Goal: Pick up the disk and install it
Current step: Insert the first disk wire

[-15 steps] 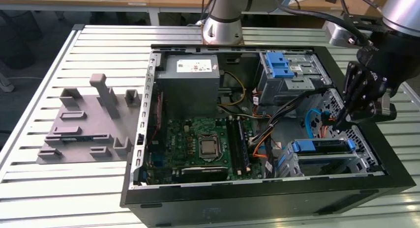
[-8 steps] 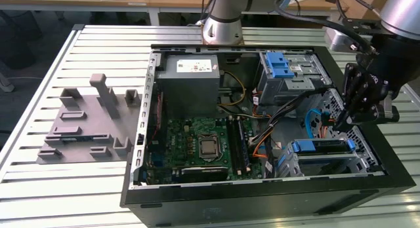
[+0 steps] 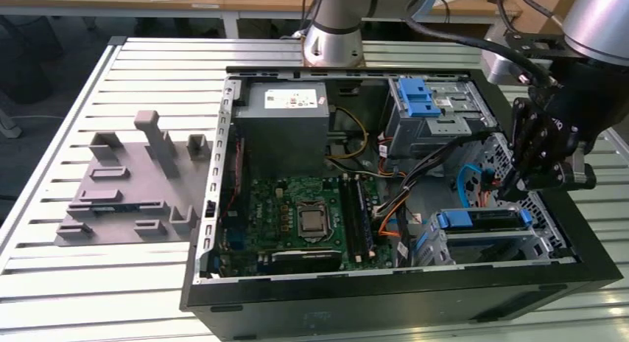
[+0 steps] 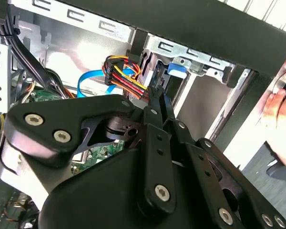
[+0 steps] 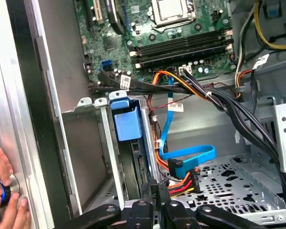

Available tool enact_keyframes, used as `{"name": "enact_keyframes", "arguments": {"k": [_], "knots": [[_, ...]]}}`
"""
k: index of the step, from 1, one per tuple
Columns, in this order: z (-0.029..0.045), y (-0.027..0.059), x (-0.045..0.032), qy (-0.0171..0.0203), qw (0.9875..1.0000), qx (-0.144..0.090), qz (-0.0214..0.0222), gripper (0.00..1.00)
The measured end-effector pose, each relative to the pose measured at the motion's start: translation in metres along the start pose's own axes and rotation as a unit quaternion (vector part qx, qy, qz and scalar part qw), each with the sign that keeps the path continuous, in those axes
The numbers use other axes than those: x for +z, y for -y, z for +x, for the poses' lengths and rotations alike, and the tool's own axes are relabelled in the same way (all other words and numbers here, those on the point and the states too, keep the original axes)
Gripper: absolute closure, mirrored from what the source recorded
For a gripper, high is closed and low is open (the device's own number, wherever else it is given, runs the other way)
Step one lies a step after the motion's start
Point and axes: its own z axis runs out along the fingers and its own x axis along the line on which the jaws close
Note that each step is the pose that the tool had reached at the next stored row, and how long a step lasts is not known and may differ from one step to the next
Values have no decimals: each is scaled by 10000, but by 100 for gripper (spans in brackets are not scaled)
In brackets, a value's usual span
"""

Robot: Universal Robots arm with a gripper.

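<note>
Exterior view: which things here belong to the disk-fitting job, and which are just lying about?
Job in hand: the disk, sitting in the drive cage; the gripper, close to it.

Just lying about: the grey fixture plate, the motherboard, the power supply box.

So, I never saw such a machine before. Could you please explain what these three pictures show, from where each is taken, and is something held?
The exterior view is from a camera off the arm. It shows a robot arm whose black gripper reaches into an open computer case standing on a slatted metal table. Inside are a green motherboard and a big grey metal box. A grey plastic fixture lies beside the case.

Both wrist views come from cameras riding on the arm, so they look along the gripper into the case. In the first wrist view, the disk, with its blue plastic frame, sits upright in a metal bay beside a blue cable. A person's hand is at the edge.

I cannot tell whether the gripper holds anything.
</note>
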Motion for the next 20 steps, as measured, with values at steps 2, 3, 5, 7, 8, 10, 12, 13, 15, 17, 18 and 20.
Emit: {"name": "enact_keyframes", "arguments": {"k": [2, 3, 5, 7, 8, 10, 12, 13, 15, 17, 18, 20], "knots": [[0, 0, 5, 14, 9999, -145, 28, 84], [0, 0, 8, 21, 9998, -213, 41, 84], [1, -3, 14, 34, 9995, -299, 57, 84], [10, -11, 23, 48, 9994, -338, 66, 84], [17, -16, 28, 58, 9993, -350, 68, 84], [29, -20, 40, 110, 9992, -371, 66, 84], [36, -21, 48, 198, 9990, -386, 58, 84], [41, -22, 52, 238, 9989, -394, 54, 84], [52, -24, 62, 279, 9987, -426, 53, 84], [63, -25, 68, 285, 9983, -502, 68, 84], [68, -25, 70, 289, 9981, -542, 77, 84], [83, -27, 76, 294, 9977, -612, 91, 84]]}}
